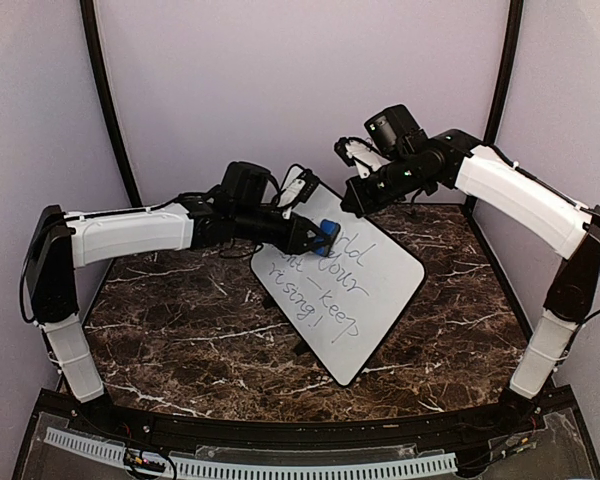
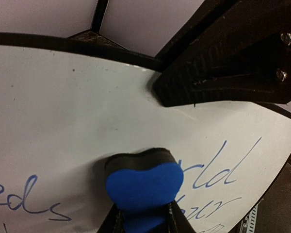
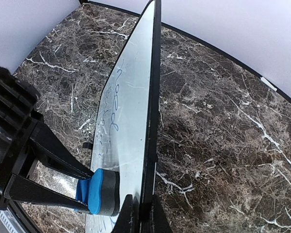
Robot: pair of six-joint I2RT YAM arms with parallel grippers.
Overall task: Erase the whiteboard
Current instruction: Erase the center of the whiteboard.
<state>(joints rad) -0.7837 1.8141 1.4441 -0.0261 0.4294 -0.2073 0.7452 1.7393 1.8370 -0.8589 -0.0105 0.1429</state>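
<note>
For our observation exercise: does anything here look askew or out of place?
Yes. The whiteboard is not lying flat on the marble table: it stands tilted, its top edge pinched by the right fingers, while the left fingers press a blue eraser to it. Its writing is partly wiped.

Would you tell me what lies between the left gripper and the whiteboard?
A blue eraser, touching the whiteboard; clearest in the right wrist view.
</note>
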